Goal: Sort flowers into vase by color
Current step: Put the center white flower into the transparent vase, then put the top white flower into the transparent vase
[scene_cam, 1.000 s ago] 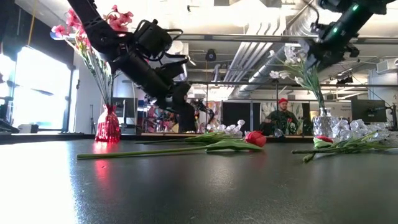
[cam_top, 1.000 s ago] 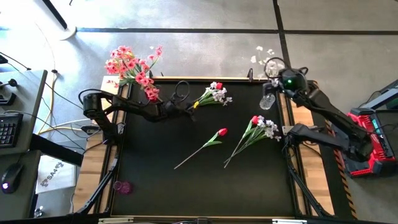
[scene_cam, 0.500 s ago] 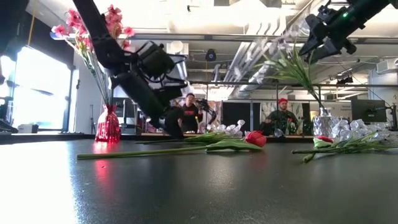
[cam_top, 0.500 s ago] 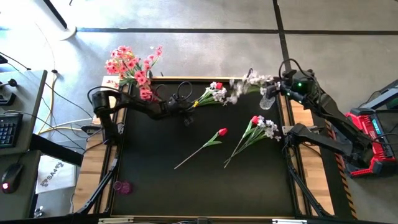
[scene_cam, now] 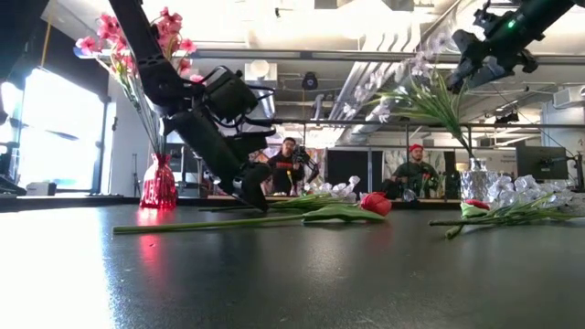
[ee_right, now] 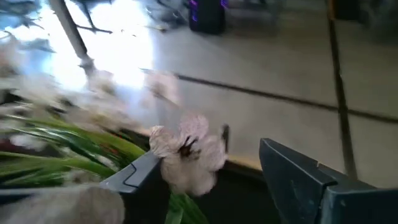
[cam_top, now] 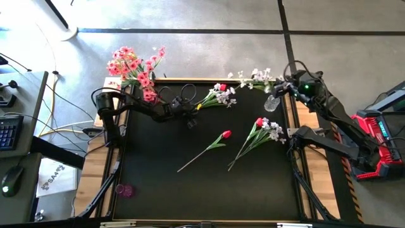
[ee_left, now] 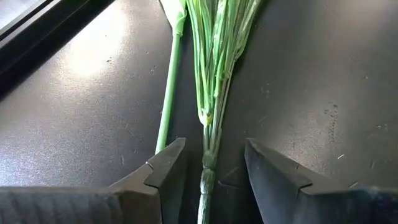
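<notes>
On the black counter (cam_top: pixel 158 190), the left hand (cam_top: pixel 188 112) sits low at the far side, its fingers apart around the stem ends of the mixed bunch (cam_top: pixel 218 95); it must close before lifting. At the far right, the right hand (cam_top: pixel 286 87), fingers apart beside the white spray (cam_top: pixel 253 79) in the clear vase (cam_top: pixel 272 101), seems finished there. A red tulip (cam_top: pixel 224 134) lies mid-counter.

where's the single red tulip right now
In the high view the red tulip lies alone mid-table, its stem running toward the near-left, between the mixed bunch behind it and another bunch to its right.
</notes>
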`<action>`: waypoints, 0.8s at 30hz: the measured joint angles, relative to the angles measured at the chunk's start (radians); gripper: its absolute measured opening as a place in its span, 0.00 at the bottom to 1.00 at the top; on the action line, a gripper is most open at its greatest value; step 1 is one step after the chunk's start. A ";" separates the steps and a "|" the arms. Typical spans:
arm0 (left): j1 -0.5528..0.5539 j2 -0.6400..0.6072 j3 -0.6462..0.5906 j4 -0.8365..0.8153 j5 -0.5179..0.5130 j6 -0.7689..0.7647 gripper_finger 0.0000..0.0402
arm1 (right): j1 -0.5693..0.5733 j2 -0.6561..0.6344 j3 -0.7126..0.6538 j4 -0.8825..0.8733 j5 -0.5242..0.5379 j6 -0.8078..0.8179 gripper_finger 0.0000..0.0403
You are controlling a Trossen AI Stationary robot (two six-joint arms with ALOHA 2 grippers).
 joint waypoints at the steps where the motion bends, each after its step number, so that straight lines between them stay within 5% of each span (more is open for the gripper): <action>1: 0.000 0.000 0.000 0.000 0.000 0.000 0.37 | 0.000 -0.008 0.000 0.012 -0.025 -0.015 0.55; 7: -0.001 0.000 0.000 -0.004 -0.044 0.024 0.29 | 0.000 -0.070 0.000 0.057 -0.139 -0.019 0.55; 14: 0.000 0.001 0.000 -0.006 -0.053 0.026 0.04 | 0.000 -0.113 0.000 0.046 -0.140 -0.016 0.55; 24: -0.002 0.001 0.000 0.012 -0.054 0.025 0.01 | 0.000 -0.117 0.000 0.105 -0.114 -0.082 0.55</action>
